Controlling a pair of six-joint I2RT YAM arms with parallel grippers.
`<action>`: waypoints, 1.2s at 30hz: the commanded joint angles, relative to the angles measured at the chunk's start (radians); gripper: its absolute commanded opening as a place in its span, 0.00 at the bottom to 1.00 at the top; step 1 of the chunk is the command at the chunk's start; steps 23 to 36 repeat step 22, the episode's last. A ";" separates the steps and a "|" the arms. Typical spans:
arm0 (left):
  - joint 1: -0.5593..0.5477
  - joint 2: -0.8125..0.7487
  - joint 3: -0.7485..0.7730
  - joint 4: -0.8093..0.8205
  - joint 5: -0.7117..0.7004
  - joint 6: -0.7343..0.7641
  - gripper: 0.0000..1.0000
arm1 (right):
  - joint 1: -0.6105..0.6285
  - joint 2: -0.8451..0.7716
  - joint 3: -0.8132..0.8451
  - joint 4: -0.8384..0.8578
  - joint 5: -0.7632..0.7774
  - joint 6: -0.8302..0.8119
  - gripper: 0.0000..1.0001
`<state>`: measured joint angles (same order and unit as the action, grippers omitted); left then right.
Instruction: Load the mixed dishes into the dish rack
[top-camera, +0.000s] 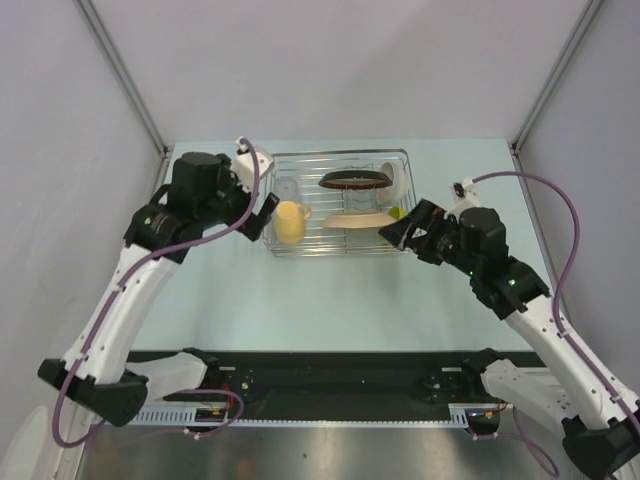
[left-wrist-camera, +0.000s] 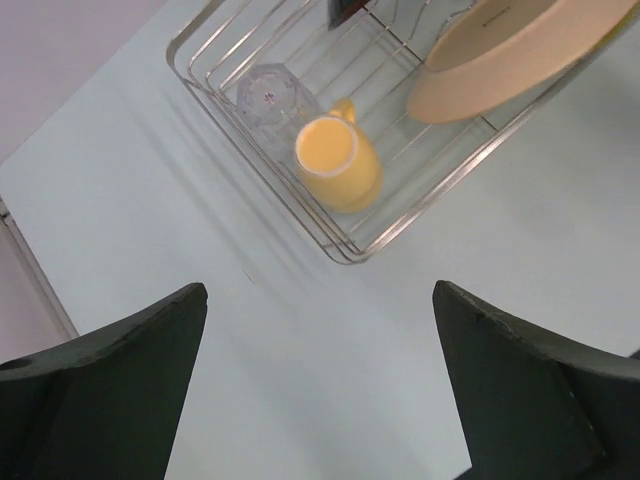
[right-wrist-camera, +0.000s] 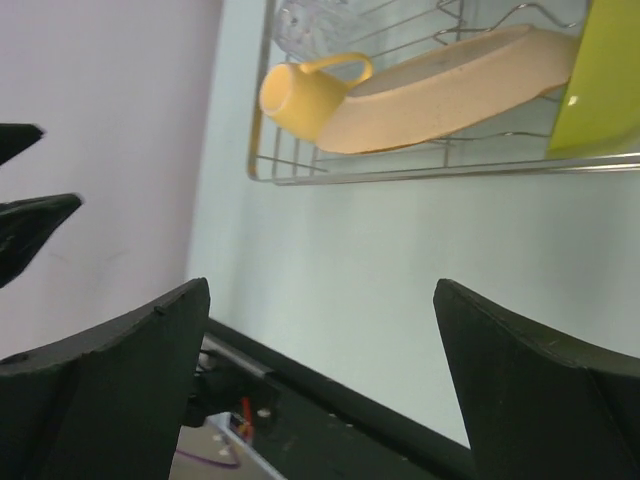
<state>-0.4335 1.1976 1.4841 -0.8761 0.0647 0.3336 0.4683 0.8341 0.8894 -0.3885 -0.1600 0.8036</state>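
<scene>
**Rack looks full; danger now in backing the arms out**

Found the dish rack at the far middle of the table, holding every dish in view. Logged the yellowish cup in its near left corner, just beside the clear glass. Logged the beige plate leaning low along the rack's near side, tilted; the dark-red-rimmed plate on edge behind it; the white bowl at the far right end. Noted a yellow-green piece against that beige plate's right end; cannot tell what. Found the left gripper spread wide above bare table off the rack's near left corner, nothing between the fingers. Found the right gripper wide and empty too, off the near right corner. Judged loading about done. Could hook a finger on the rim wire by swinging sideways before lifting, dragging the rack and jolting the load. Could drop the shallow-leaning beige plate flat, or slide it onto the yellowish cup, through any such jolt. Advise rising straight up first, then easing back toward the near edge
</scene>
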 joint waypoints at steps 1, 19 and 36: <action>0.025 -0.090 -0.132 0.005 0.043 -0.142 1.00 | 0.088 0.071 0.149 -0.214 0.304 -0.207 1.00; 0.108 -0.254 -0.304 0.108 0.049 -0.240 1.00 | 0.148 0.108 0.243 -0.292 0.387 -0.353 1.00; 0.116 -0.274 -0.346 0.134 0.046 -0.280 1.00 | 0.148 0.082 0.243 -0.291 0.408 -0.346 1.00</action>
